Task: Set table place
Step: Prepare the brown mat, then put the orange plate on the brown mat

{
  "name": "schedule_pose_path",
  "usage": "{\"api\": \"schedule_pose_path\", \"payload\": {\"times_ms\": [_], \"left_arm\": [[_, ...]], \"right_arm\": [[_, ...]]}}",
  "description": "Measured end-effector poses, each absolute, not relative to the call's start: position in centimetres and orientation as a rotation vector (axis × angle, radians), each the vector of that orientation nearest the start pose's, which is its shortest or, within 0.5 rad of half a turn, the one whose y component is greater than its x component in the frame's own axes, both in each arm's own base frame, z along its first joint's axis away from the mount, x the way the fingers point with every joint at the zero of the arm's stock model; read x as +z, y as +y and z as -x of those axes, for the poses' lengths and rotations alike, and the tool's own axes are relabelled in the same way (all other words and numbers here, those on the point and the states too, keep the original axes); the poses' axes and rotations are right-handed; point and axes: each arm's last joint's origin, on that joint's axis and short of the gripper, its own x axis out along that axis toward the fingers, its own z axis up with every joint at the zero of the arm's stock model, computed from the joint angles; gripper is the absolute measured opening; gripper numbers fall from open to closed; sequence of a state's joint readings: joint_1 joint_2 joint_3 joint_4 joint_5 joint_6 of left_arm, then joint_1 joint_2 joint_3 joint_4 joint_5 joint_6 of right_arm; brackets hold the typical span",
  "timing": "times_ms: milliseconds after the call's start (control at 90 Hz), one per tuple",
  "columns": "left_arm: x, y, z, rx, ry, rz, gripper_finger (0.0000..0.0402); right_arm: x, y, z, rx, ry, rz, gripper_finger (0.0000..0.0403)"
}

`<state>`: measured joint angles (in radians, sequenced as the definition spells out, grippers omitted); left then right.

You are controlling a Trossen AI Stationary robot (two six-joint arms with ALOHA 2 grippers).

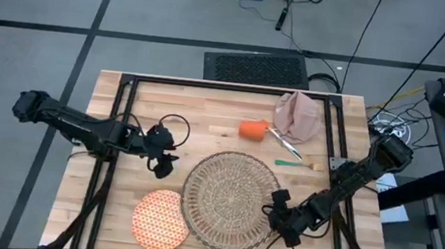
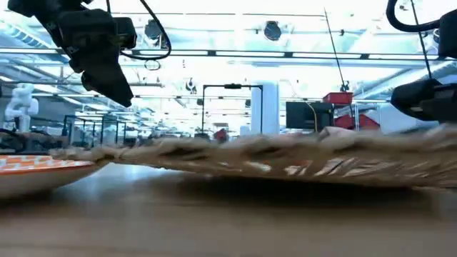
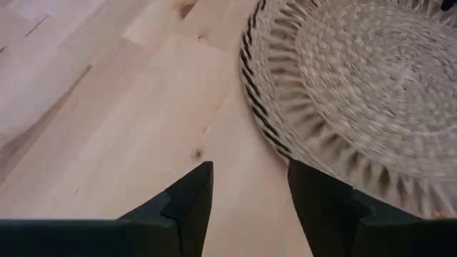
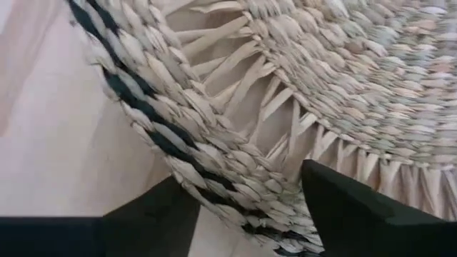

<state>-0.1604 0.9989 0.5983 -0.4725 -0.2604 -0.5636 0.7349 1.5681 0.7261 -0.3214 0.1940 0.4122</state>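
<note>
At the rim of the big round woven wicker placemat, the right gripper straddles its light, floppy edge, fingers apart; the left gripper hovers open beside it.

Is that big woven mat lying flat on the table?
No. The round woven wicker placemat is tilted: its edge is lifted off the light-wood table where the right gripper straddles its rim.

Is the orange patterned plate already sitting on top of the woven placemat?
No, the plate lies on the bare table beside the placemat, at its edge.
</note>
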Motion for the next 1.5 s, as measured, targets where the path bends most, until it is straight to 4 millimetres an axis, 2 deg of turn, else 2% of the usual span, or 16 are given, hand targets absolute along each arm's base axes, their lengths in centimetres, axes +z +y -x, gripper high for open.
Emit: {"api": "schedule_pose_path", "payload": {"times_ms": [156, 456, 589, 711, 967, 1189, 1500], "left_arm": [[21.2, -2.3, -18.6, 0.329, 0.797, 0.347, 0.0169], [21.2, -2.3, -18.6, 0.33, 0.797, 0.349, 0.0169], [21.2, -2.3, -18.6, 0.327, 0.801, 0.356, 0.0169], [20.8, -2.4, -18.2, 0.308, 0.872, 0.445, 0.0169], [19.0, -3.9, -16.7, 0.233, 1.08, 0.66, 0.0169], [17.8, -5.5, -15.6, 0.143, 1.203, 0.76, 0.0169], [14.3, -6.8, -14.0, 0.039, 1.297, 0.889, 0.0169]], "right_arm": [[14.5, 17.9, -20.6, 0.273, 1.099, 0.129, 0.0248], [17.4, 19.5, -22.1, 0.358, 1.04, 0.098, 0.0249], [17.5, 19.5, -22.1, 0.356, 1.046, 0.103, 0.0249], [17.5, 19.5, -22.1, 0.346, 1.049, 0.108, 0.0249], [17.5, 19.4, -22.2, 0.317, 1.035, 0.115, 0.0249], [17.7, 19.5, -22.4, 0.304, 1.001, 0.105, 0.0249], [18.2, 20.0, -23.0, 0.338, 0.892, 0.115, 0.0249]]}}
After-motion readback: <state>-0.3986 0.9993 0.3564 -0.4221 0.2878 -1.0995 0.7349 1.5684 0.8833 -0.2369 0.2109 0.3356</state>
